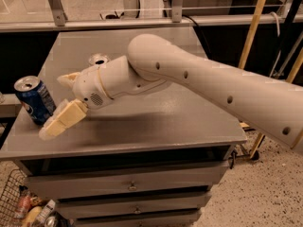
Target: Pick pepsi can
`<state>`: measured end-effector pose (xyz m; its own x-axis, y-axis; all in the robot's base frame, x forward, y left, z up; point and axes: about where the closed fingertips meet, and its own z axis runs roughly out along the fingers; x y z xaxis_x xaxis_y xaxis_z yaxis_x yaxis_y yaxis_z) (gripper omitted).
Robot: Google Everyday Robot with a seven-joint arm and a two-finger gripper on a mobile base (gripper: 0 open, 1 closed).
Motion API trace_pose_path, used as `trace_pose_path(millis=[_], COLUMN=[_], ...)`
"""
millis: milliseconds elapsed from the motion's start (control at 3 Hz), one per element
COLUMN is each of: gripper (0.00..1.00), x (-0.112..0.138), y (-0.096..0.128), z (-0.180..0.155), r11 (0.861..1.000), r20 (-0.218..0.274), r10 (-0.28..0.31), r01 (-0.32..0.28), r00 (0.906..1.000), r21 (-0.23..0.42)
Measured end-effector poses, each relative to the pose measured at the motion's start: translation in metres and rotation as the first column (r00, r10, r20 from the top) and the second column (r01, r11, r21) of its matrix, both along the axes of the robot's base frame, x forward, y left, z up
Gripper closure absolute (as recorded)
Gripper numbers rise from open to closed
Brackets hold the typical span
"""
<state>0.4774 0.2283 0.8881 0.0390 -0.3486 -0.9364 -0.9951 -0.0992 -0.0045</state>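
Camera view: looks down from above onto a grey table, with a robot arm reaching in from the right edge of the picture.
Pepsi can: the pepsi can stands upright near the table's left edge, towards the front. It is dark blue with a silver top, and part of a round logo shows low on its left side.
Gripper: the gripper is at the left end of the arm, just right of the pepsi can and low over the table top, pointing left and slightly down.
Fingers: the cream fingers are spread wide and hold nothing. One tip is up near the level of the can's top. The other slants down past the can's lower right side, crossing it in this view. Whether that finger touches the can cannot be told.
Arm: white, thick and smooth, it crosses most of the table from upper right to left and throws a shadow on the surface beneath.
Second can: only the silver top of another can shows, behind the wrist and farther back on the table.
Drawers: a row of drawers with small handles sits under the table top.
Floor: a wire basket with mixed items stands at the lower left.
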Motion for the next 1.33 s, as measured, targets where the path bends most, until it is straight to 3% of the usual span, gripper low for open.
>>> trace_pose_path(millis=[667,1000,1333], gripper=[0.00,0.12,0.34], x=[0.003,0.010,0.012], y=[0.023,0.034,0.039], z=[-0.001,0.001,0.001], r11=[0.998,0.998,0.998], r20=[-0.017,-0.010,-0.005], r10=[-0.042,-0.038,-0.038], r01=[0.042,0.039,0.038], r00=[0.9990,0.9992,0.9993], r21=[0.038,0.055,0.054])
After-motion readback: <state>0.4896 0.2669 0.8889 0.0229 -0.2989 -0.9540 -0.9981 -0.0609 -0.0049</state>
